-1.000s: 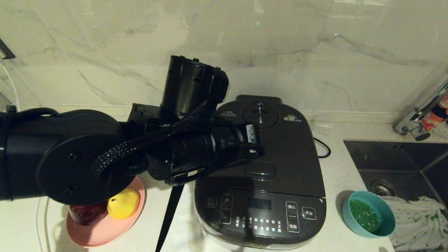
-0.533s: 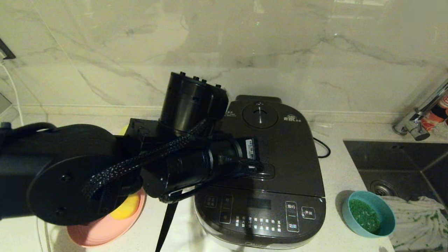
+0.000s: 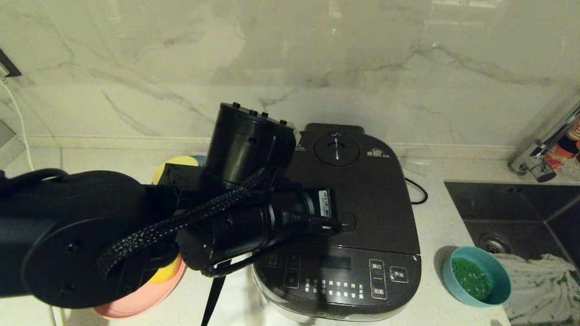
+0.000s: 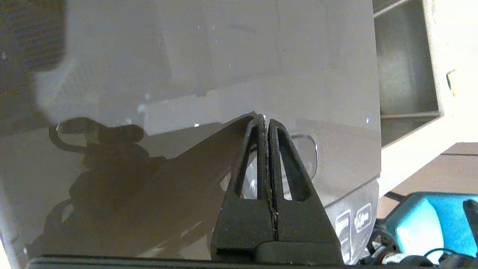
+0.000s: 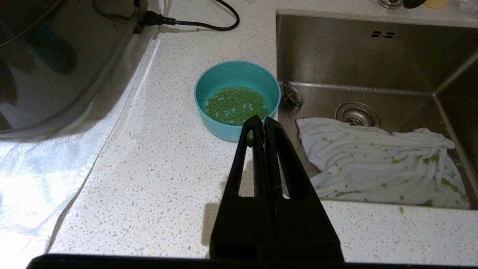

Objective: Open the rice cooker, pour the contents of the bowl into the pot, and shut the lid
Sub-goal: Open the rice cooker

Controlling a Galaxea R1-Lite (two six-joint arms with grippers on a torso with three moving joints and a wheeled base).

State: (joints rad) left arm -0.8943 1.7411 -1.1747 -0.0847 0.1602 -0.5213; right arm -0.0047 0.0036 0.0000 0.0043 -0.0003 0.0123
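Teal bowl [image 3: 477,276] of green contents [image 3: 471,278] sits well right of the left tool [image 3: 334,222], whose fingers, pressed together, hang over the closed lid [image 3: 362,199].

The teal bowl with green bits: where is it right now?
In the head view the bowl sits on the counter at the robot's right, between the rice cooker and the sink.

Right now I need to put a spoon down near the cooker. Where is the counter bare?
Bare counter runs between the rice cooker and the teal bowl, and behind the bowl up to the power cord. Left of the cooker is crowded: the left gripper and its arm hang over the pink plate. Right of the bowl, the sink holds a cloth.
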